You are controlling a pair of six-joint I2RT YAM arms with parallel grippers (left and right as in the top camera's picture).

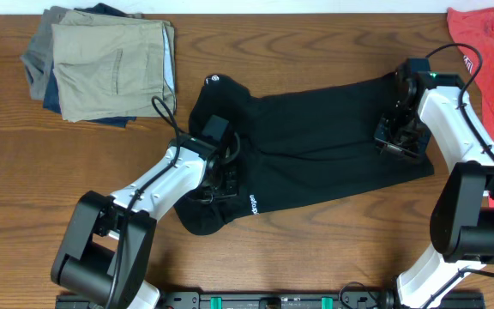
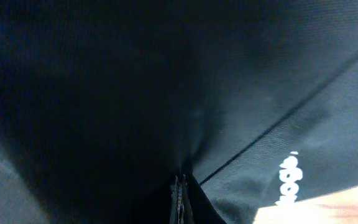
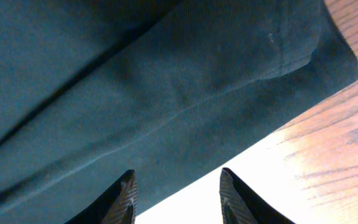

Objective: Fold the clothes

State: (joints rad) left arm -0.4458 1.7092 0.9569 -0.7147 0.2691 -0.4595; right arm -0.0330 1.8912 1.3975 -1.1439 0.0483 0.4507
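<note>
Left tool (image 1: 223, 178) is clenched tight low on the left part of the black garment (image 1: 316, 137), near its front edge. In the left wrist view its fingertips (image 2: 180, 196) meet with no gap, and creases in the dark cloth run in to that point, so it appears to pinch a fold of fabric. Right tool (image 1: 399, 142) sits at the garment's right end. In the right wrist view its two dark fingers (image 3: 126, 193) stand apart with bright wood showing between them, and the garment's hemmed edge lies just past the tips. No cloth can be seen caught between them. The garment lies spread across the middle of the worktop, running from left to right and rumpled at its left end, where it bunches into a rounded lump under the left arm. A small white round logo (image 1: 213, 81) shows at its upper left corner, toward the back edge, and a short line of tiny white print (image 1: 252, 206) runs along its front left edge, just beside the left tool. Well apart from it, a stack of folded trousers (image 1: 101, 64) in tan, grey and blue rests in the back left corner. A red shirt (image 1: 491, 34) lies crumpled in the back right corner, near the right arm.
</note>
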